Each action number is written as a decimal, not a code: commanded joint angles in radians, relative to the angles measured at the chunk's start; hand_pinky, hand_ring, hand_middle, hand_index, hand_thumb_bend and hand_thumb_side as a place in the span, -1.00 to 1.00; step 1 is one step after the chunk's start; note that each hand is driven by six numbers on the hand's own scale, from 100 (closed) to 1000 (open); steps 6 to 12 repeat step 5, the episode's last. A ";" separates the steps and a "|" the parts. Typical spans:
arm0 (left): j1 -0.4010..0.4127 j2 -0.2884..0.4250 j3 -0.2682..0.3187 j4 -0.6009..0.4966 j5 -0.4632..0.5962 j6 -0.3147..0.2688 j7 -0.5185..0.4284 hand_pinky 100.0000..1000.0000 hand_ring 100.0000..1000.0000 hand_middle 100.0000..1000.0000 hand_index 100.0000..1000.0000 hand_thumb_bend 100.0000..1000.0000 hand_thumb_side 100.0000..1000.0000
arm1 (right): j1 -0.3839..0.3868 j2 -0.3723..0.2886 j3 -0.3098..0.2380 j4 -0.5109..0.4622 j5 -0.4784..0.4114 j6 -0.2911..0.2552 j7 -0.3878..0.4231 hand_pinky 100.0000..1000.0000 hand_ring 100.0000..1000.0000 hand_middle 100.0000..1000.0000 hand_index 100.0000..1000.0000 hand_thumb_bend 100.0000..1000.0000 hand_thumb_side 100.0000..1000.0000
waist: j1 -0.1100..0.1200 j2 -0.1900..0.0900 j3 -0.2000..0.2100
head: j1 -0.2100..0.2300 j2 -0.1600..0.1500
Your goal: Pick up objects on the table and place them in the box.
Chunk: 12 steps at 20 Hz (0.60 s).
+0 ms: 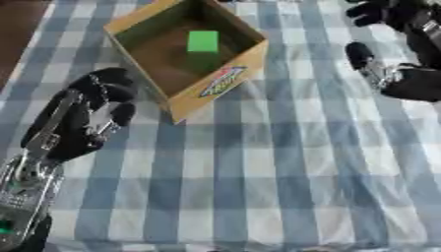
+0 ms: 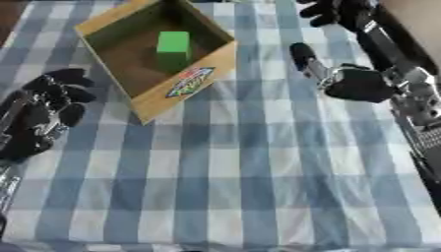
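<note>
Both robot hands [image 1: 86, 115] [image 2: 358, 81] slack-fingered, empty, flanking box [image 1: 220, 81]; green block [image 1: 203, 41] inside.

we see a table covered by a blue and white checked cloth [image 1: 258, 172] that fills nearly the whole view. at the upper left corner a dark brown surface [image 1: 17, 29] shows beyond the cloth's edge. the light is soft and even.

desk cloth [image 1: 284, 162]: blue-and-white check | box [image 1: 226, 74]: tan cardboard, brown inside, red-green-yellow logo | block [image 1: 203, 41]: bright green | robot hands [image 1: 90, 115]: black, silver
</note>
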 commanded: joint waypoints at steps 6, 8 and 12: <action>-0.005 0.016 0.010 -0.008 0.001 -0.001 0.006 0.53 0.32 0.36 0.69 -0.09 -0.05 | 0.047 -0.006 -0.028 -0.033 -0.024 -0.001 0.022 0.50 0.60 0.66 0.80 -0.79 0.02 | 0.004 -0.013 -0.002 | 0.007 0.003; -0.005 0.016 0.010 -0.008 0.001 -0.001 0.006 0.53 0.32 0.36 0.69 -0.09 -0.05 | 0.047 -0.006 -0.028 -0.033 -0.024 -0.001 0.022 0.50 0.60 0.66 0.80 -0.79 0.02 | 0.004 -0.013 -0.002 | 0.007 0.003; -0.005 0.016 0.010 -0.008 0.001 -0.001 0.006 0.53 0.32 0.36 0.69 -0.09 -0.05 | 0.047 -0.006 -0.028 -0.033 -0.024 -0.001 0.022 0.50 0.60 0.66 0.80 -0.79 0.02 | 0.004 -0.013 -0.002 | 0.007 0.003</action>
